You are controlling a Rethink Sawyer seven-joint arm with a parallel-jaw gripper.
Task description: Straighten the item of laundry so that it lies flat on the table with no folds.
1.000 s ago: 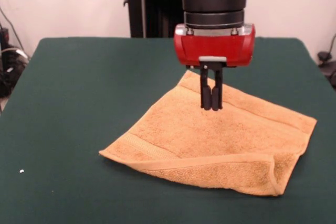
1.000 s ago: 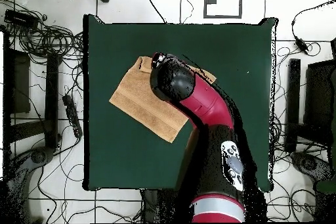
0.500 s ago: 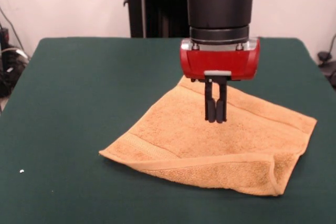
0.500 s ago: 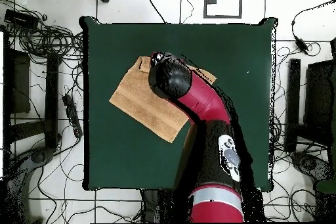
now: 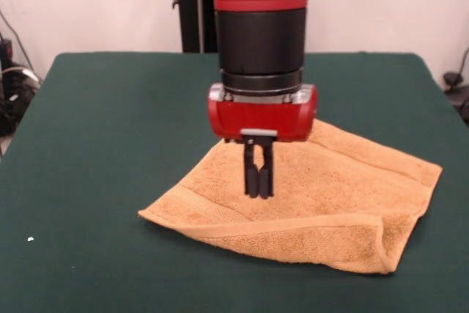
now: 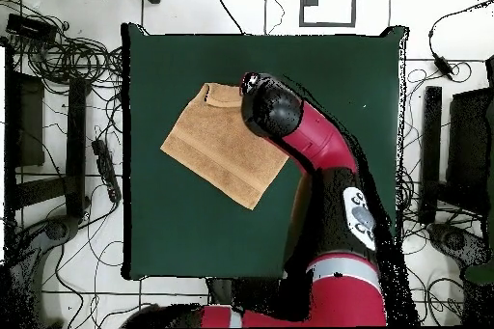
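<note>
The item of laundry (image 5: pixel 330 196), a golden-orange towel, lies on the green table (image 5: pixel 110 108) right of centre. Its near edge is folded over into a strip, and the near right corner is doubled up. My gripper (image 5: pixel 259 194) points straight down over the towel's left part. Its two black fingers are pressed together, shut, with nothing between them, and their tips are well above the cloth. In the overhead view the towel (image 6: pixel 222 142) lies at an angle with a small fold at its upper corner. There the arm's wrist (image 6: pixel 272 108) covers the towel's right corner and hides the gripper.
A small white speck (image 5: pixel 30 239) lies on the table near its front left. A black stand (image 5: pixel 194 5) rises behind the far edge. Cables and dark equipment (image 6: pixel 58 84) crowd the floor around the table (image 6: pixel 338 65).
In the front view the gripper has moved left and nearer, from over the towel's far middle to its left part, staying shut. The towel has not moved.
</note>
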